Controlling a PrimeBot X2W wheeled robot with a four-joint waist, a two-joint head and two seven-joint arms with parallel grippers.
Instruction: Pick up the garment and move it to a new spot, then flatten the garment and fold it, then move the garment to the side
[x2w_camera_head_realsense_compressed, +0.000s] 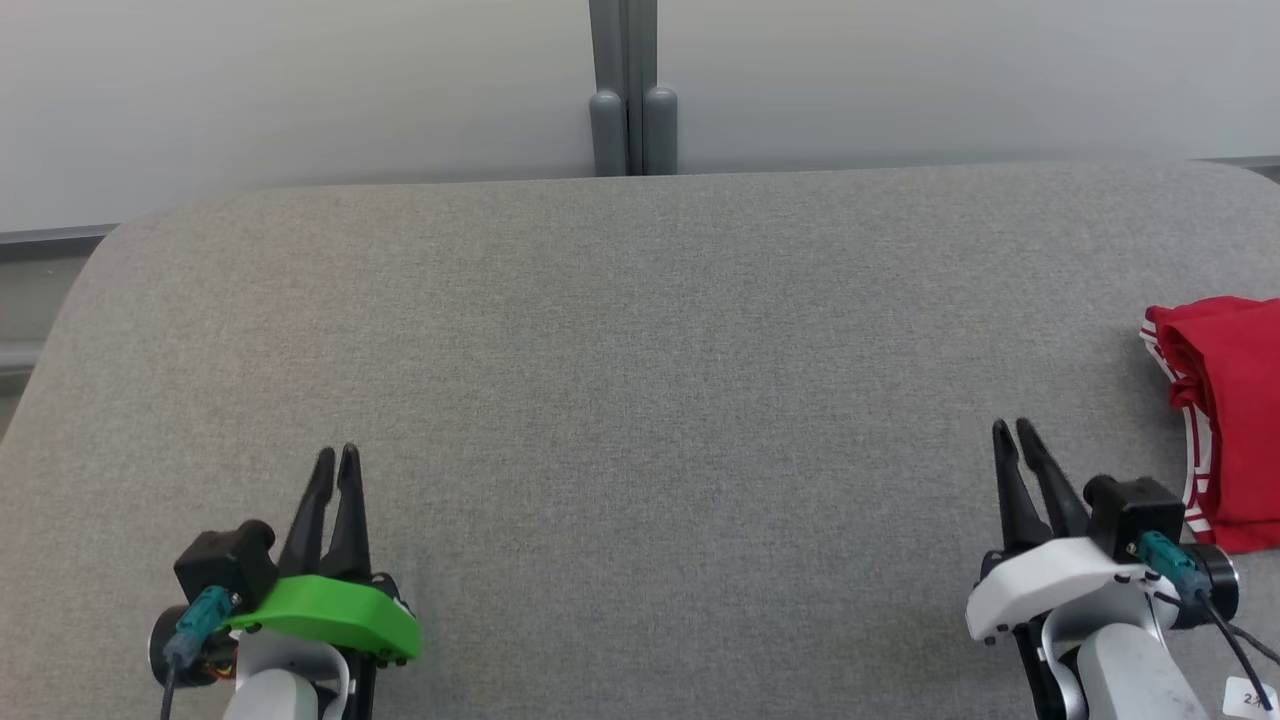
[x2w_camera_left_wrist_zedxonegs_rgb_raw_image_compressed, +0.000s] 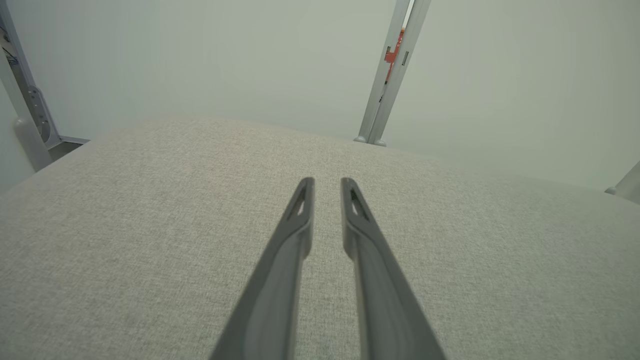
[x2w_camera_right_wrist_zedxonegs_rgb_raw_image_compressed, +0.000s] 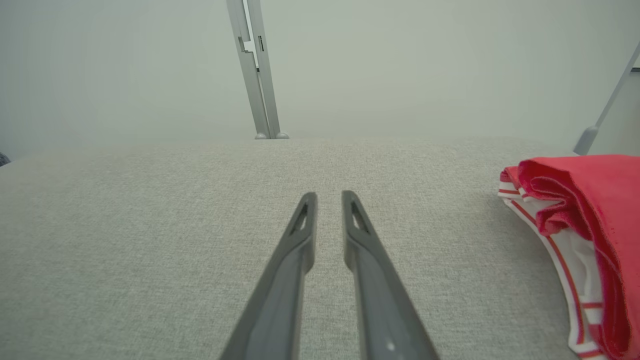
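A folded red garment (x2w_camera_head_realsense_compressed: 1232, 400) with white, red-striped trim lies at the right edge of the grey fabric table (x2w_camera_head_realsense_compressed: 640, 360), partly cut off by the frame. In the right wrist view the garment (x2w_camera_right_wrist_zedxonegs_rgb_raw_image_compressed: 590, 210) sits to the right of the fingers. My right gripper (x2w_camera_head_realsense_compressed: 1012, 428) is held above the table at the front right, just left of the garment and apart from it, its fingers nearly together and holding nothing. My left gripper (x2w_camera_head_realsense_compressed: 338, 455) moves above the table at the front left, far from the garment, fingers likewise close together and empty. The same narrow gap shows on the left gripper (x2w_camera_left_wrist_zedxonegs_rgb_raw_image_compressed: 327, 181) and the right gripper (x2w_camera_right_wrist_zedxonegs_rgb_raw_image_compressed: 329, 194).
A grey vertical post (x2w_camera_head_realsense_compressed: 630, 90) stands behind the table's far edge against a pale wall. The table's corners are rounded, and its left edge (x2w_camera_head_realsense_compressed: 60, 330) drops off to the floor.
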